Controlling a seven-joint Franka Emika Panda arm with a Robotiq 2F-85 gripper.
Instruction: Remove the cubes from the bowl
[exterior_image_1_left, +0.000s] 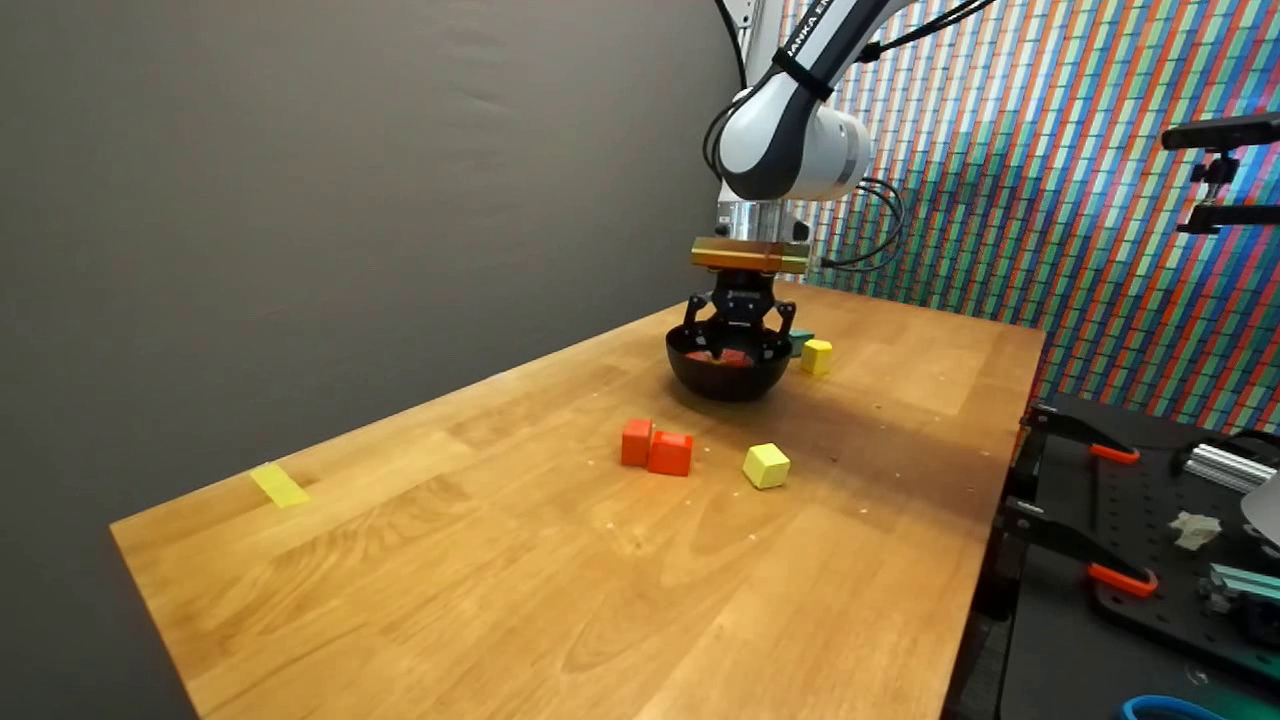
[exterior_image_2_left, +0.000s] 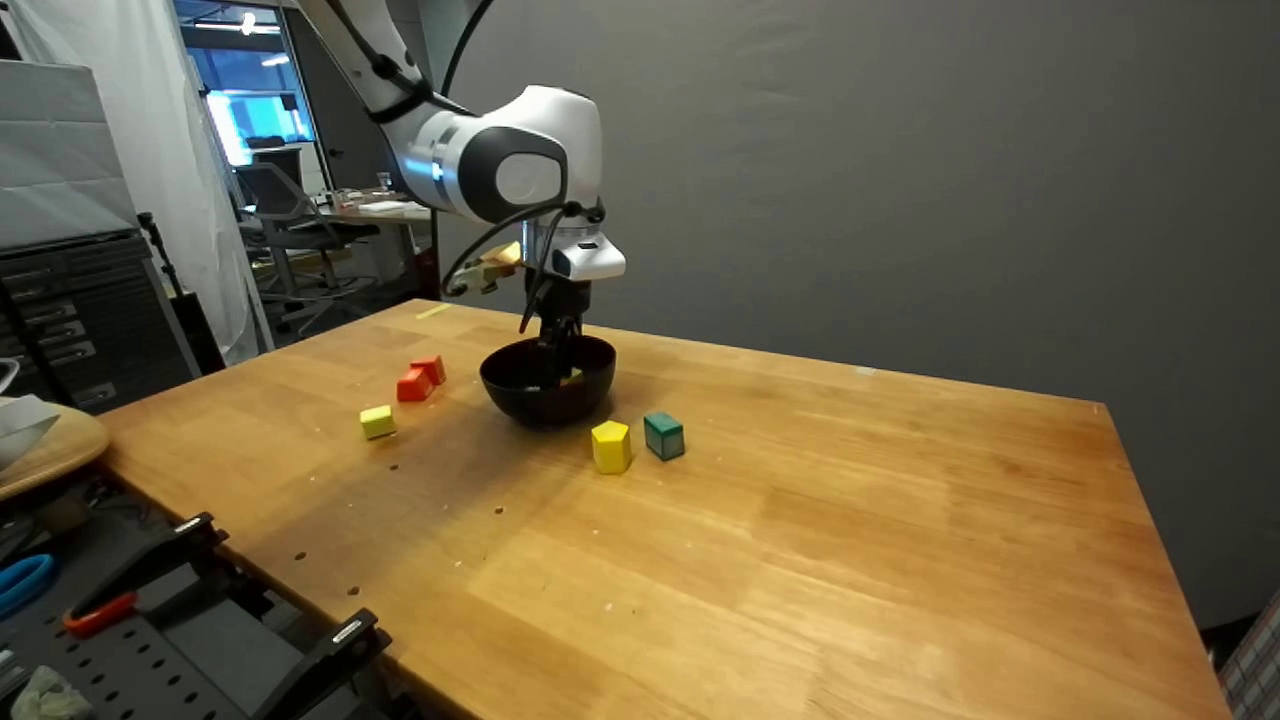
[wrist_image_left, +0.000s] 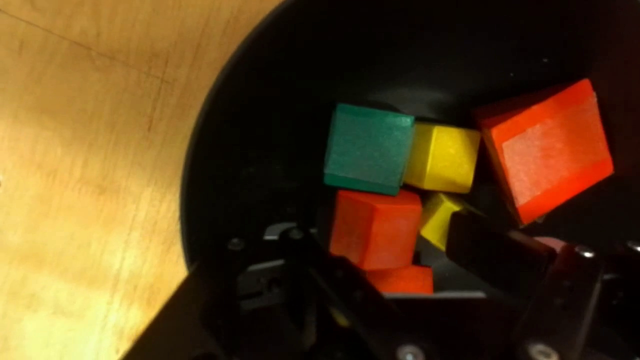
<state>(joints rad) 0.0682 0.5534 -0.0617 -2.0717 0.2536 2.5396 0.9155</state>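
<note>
The black bowl (exterior_image_1_left: 728, 378) stands upright on the wooden table in both exterior views. In the wrist view it holds a green cube (wrist_image_left: 369, 149), a yellow cube (wrist_image_left: 450, 159), a large red cube (wrist_image_left: 555, 150) at the right, and a red cube (wrist_image_left: 382, 232) lying against another red one (wrist_image_left: 402, 281). A smaller yellow piece (wrist_image_left: 437, 220) is partly covered by the right finger (wrist_image_left: 492, 247). My gripper (wrist_image_left: 387, 235) points down into the bowl with its jaws apart. That middle red cube lies between them, with a gap to the right finger. Contact at the dark left finger cannot be made out.
Outside the bowl lie two red cubes (exterior_image_1_left: 670, 454), a yellow-green cube (exterior_image_1_left: 767, 466), a yellow block (exterior_image_2_left: 611, 447) and a green block (exterior_image_2_left: 664, 436). Yellow tape (exterior_image_1_left: 280, 485) sticks near the table's far edge. Black clamps (exterior_image_1_left: 1075, 545) grip a side edge, and a grey wall (exterior_image_1_left: 400, 200) rises behind.
</note>
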